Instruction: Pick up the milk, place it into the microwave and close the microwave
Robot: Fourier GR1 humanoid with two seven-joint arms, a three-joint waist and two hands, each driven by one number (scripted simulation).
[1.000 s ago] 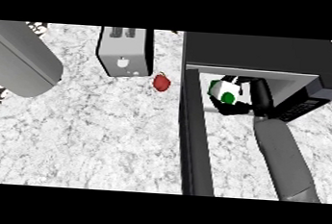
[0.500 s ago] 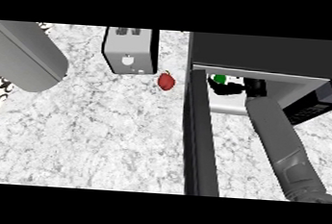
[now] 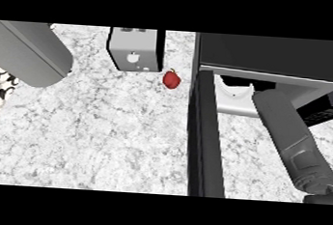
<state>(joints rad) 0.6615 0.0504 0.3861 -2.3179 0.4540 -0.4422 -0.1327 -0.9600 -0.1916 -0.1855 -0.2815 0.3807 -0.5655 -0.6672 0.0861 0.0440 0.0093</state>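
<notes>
On the marble counter (image 3: 89,139), the microwave (image 3: 273,55) stands with its door (image 3: 204,146) swung open toward the viewer. The right forearm (image 3: 289,131) reaches into the cavity. The right hand is hidden inside, so its grasp cannot be told. The milk is out of sight too, its long axis unreadable. The left forearm (image 3: 26,50) hangs far left, near the toaster (image 3: 134,52) and a small red item (image 3: 171,79).

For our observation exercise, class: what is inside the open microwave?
The right forearm reaches into the microwave, over its pale floor. Its hand is hidden beneath the microwave's top, so whether the milk is in there cannot be seen.
</notes>
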